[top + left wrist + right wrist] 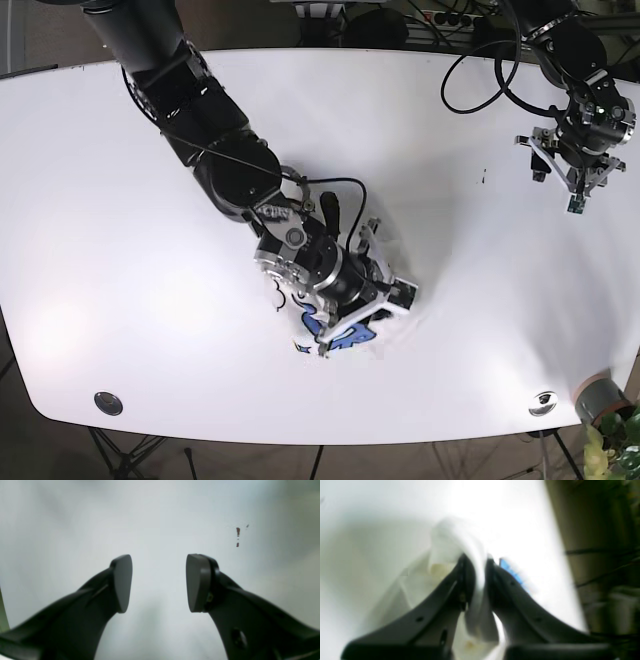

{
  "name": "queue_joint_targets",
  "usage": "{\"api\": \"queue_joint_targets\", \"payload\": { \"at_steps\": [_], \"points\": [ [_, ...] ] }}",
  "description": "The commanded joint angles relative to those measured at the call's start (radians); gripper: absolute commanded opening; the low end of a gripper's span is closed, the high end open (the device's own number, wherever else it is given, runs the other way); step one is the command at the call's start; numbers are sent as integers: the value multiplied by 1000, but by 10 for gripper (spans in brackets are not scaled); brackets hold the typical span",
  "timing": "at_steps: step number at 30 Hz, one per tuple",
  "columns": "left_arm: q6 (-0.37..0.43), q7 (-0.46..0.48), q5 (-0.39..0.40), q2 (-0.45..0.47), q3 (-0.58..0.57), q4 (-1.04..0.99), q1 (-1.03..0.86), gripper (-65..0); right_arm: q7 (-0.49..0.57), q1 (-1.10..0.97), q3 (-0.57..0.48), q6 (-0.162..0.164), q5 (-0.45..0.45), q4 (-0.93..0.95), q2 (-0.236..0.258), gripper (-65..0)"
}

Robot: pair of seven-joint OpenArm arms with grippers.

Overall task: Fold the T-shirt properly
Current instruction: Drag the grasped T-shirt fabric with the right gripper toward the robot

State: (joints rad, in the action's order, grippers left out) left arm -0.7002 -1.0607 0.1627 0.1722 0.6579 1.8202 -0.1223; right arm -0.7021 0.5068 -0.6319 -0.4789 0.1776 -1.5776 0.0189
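Observation:
The T-shirt (338, 336) is white with a blue print and is held up bunched over the white table (120, 200), a little below the middle. My right gripper (350, 315) holds it well above the table and hides most of it. In the right wrist view the right gripper (480, 572) is shut on a fold of white T-shirt cloth (450, 537), with a bit of blue print (510, 570) beside the right finger. My left gripper (574, 195) hovers over bare table at the far right, away from the shirt. In the left wrist view the left gripper (158, 582) is open and empty.
Small red-brown marks (237, 531) dot the table under the left gripper. Two round metal fittings (108, 402) (543, 402) sit near the front edge. A grey pot (600, 398) stands off the front right corner. Cables (480, 70) loop at the back right. The table edge (560, 555) runs close to the right gripper.

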Motion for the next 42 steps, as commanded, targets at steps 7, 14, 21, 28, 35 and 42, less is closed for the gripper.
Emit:
{"api": "queue_joint_targets", "payload": {
  "at_steps": [7,14,21,28,35,42],
  "points": [
    [2,15,10,13,0,74,11,-343,-72,255,16,9,-6,-27,-23,-631],
    [2,15,5,11,-11,145,62,-340,-146,484,103,-39,-8,42,-73,-631],
    [2,15,4,11,-11,155,126,-339,-308,663,358,-151,-8,159,-176,-631],
    [2,15,5,14,-43,157,164,-339,-406,799,442,-134,-149,220,-176,-631],
    [2,15,8,13,-45,157,174,-338,-440,799,485,-132,-198,257,-176,-631],
    [2,15,8,13,-72,154,169,-338,-466,646,484,-132,-198,144,-176,-631]
  ]
}}
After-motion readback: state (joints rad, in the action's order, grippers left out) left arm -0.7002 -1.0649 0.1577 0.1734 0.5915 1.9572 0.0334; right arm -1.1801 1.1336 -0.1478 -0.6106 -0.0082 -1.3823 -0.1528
